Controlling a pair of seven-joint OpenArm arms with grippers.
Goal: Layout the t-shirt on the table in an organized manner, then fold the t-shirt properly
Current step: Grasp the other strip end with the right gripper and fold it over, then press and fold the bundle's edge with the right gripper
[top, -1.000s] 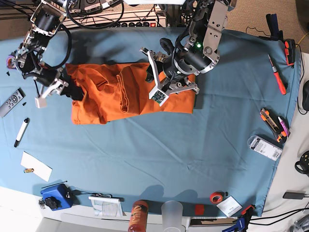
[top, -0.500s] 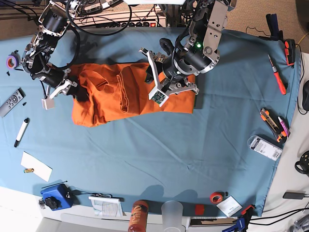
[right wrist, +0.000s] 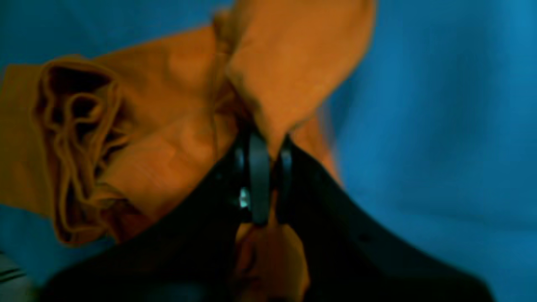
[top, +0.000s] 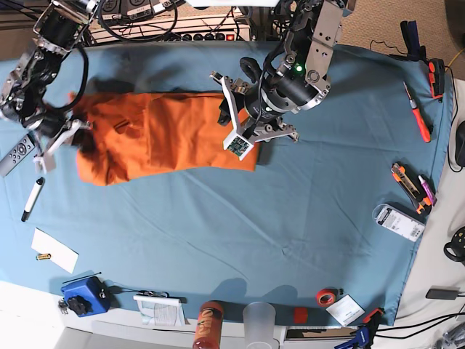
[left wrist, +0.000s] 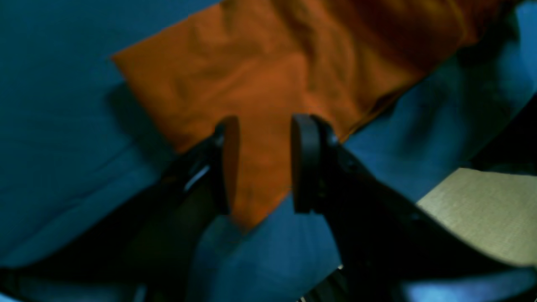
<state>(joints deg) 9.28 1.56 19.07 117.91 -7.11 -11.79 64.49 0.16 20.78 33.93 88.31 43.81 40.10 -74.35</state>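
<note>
The orange t-shirt [top: 167,134] lies stretched sideways across the far left part of the blue table [top: 254,240]. At the shirt's left end, my right gripper [top: 78,137] is shut on a bunched fold. The right wrist view shows that cloth [right wrist: 168,138] pinched in the right gripper [right wrist: 270,142], with the table [right wrist: 440,126] beside it. My left gripper [top: 254,109] hovers over the shirt's right end. In the left wrist view this gripper [left wrist: 266,126] is open above a flat corner of the shirt [left wrist: 260,75] and grips nothing; the table [left wrist: 50,84] shows around the corner.
A remote [top: 16,154], a marker [top: 33,198] and a white note [top: 54,249] lie at the left edge. Along the front edge are a blue box [top: 83,294], a can [top: 209,327], a cup [top: 259,320] and a red tape roll [top: 327,296]. Tools [top: 416,113] lie at the right.
My right gripper closed on the shirt's left end and pulled it left. The shirt slid and stretched out, its right edge drawing back under the left gripper, which stayed put.
</note>
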